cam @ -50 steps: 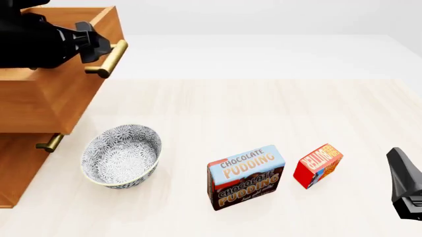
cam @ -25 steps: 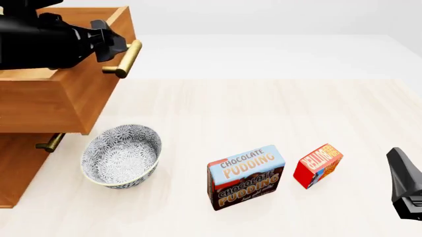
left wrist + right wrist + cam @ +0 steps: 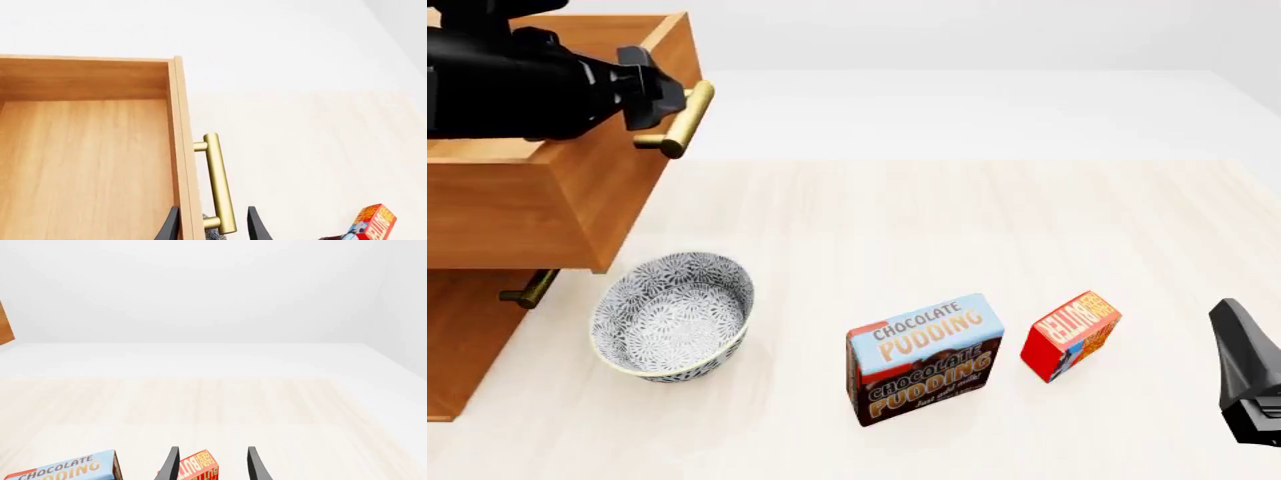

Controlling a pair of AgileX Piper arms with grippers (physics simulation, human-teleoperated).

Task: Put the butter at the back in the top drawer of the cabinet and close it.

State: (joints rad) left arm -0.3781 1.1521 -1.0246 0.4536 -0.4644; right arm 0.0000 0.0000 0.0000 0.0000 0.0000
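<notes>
The butter (image 3: 1070,335), a small red and orange box, stands on the table right of the pudding box and also shows in the wrist views (image 3: 198,467) (image 3: 373,222). The cabinet (image 3: 461,340) stands at the left with its top drawer (image 3: 547,200) pulled out and its inside (image 3: 87,165) bare. My left gripper (image 3: 654,95) (image 3: 213,210) is open, with one finger on each side of the brass handle (image 3: 219,185). My right gripper (image 3: 1234,330) (image 3: 213,450) is open at the table's right, a little short of the butter and not touching it.
A blue-and-brown Chocolate Pudding box (image 3: 925,358) (image 3: 63,470) stands left of the butter. A patterned bowl (image 3: 674,315) sits just below the open drawer's front. A lower drawer's brass handle (image 3: 527,290) pokes out under the open drawer.
The top drawer came further out with my left gripper at its handle, then stopped in the last half second. The right arm, butter, pudding box and bowl stayed put.
</notes>
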